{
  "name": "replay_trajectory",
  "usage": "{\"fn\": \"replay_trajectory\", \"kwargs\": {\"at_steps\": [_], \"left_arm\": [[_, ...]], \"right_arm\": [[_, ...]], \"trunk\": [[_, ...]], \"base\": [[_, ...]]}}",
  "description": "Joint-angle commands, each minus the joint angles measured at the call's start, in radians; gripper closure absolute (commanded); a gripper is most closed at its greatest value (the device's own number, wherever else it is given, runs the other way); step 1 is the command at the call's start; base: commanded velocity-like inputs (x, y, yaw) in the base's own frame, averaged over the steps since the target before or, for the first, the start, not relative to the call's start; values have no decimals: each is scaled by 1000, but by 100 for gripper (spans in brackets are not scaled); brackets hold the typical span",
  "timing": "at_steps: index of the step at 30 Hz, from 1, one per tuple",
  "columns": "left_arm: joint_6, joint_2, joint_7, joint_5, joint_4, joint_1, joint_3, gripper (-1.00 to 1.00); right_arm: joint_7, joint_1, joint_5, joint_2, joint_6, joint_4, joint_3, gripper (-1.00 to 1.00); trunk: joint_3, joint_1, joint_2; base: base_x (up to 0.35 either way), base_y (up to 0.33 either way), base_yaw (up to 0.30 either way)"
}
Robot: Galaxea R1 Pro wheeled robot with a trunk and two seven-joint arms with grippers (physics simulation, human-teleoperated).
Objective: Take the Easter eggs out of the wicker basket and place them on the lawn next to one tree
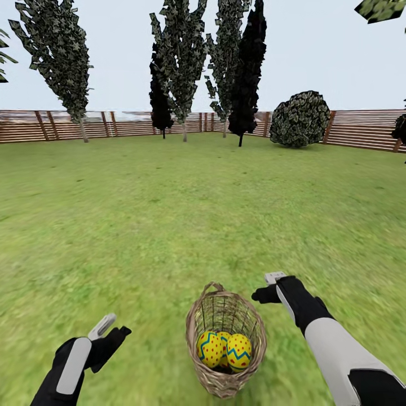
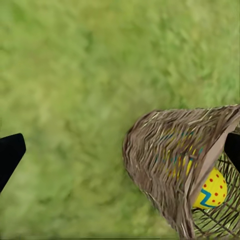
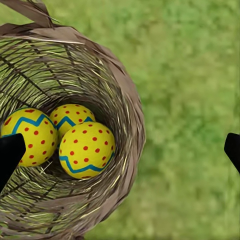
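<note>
Our left gripper point(image 1: 110, 328) hovers, fingers apart, left of the basket point(image 1: 225, 338) on the near lawn point(image 1: 169, 225). Three eggs point(image 1: 224, 349) lie inside. Our right gripper point(image 1: 269, 286), fingers apart, hovers right. We judge the first pick comes next: reach into the basket.

Rough woven wicker basket point(image 1: 225, 344); smooth, glossy painted eggs point(image 1: 224, 349)

The wicker basket point(image 3: 117, 105) sits on the lawn point(image 3: 190, 75), and three Easter eggs point(image 3: 86, 149) are huddled together inside it, touching one another (yellow, red-dotted, blue zigzag bands). The right gripper's point(image 3: 120, 152) dark fingertips point(image 3: 10, 152) stand wide apart, one over the basket's interior, one over grass.
</note>
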Motion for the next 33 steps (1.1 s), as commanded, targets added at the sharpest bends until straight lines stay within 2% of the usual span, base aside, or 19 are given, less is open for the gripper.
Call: {"fn": "replay_trajectory", "kwargs": {"at_steps": [1,4,7,11,28,32,33], "left_arm": [[3,-1,8,11,2,-1,2,-100],[3,-1,4,12,12,-1,2,-100],[3,-1,4,12,14,-1,2,-100],[2,-2,5,12,15,-1,2,-100],[-9,-1,-1,20,18,-1,3,-100],[14,9,-34,24,18,-6,10,-100],[48,25,-52,24,18,-15,9,-100]], "right_arm": [[8,-1,11,0,6,-2,1,-100],[6,-11,11,0,12,-6,1,-100],[7,-45,12,0,22,3,-1,-100],[9,-83,8,1,74,20,-3,-100],[7,-102,3,3,104,64,-5,-100],[7,-103,3,5,105,67,-5,-100],[7,-104,3,5,105,68,-5,-100]], "trunk": [[-4,4,-8],[-14,15,-29],[-23,27,-50],[-36,42,-78],[-89,107,-197],[-101,123,-225],[-104,127,-232]], "base": [[0,0,-7],[0,0,-84],[0,0,-34],[0,0,-11],[0,0,-1],[0,0,0],[0,0,0]]}}
